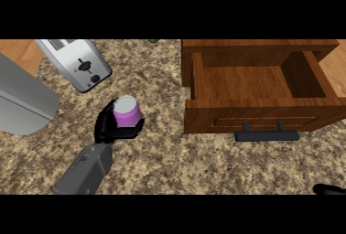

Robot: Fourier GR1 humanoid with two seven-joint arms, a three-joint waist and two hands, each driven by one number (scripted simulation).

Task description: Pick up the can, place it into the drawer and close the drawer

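Counter [202,164]: one, with a speckled stone top; it carries everything I list here.
Drawer [260,82]: one, brown wood, at the counter's far right corner. It is pulled open toward the near edge, with one dark bar handle [267,135] on its front.
Grey box [24,100]: one, against the counter's left edge. I cannot tell what it is.
Toaster [76,64]: one, silver, near the far left corner, lying at a slant.
Left forearm [86,170]: one, grey, rising from the near edge left of centre and angled up toward the can.
Left hand [108,125]: one, black, palm to the can's left side, with fingers and thumb curled round the can.
Can [127,113]: one, purple with a pale end, held in the left hand left of centre, well apart from the drawer front. Its long axis is about upright, pale end uppermost. I cannot tell whether it touches the counter.
Right hand [331,189]: one, only a black sliver at the near right corner. I cannot tell the state of its fingers.
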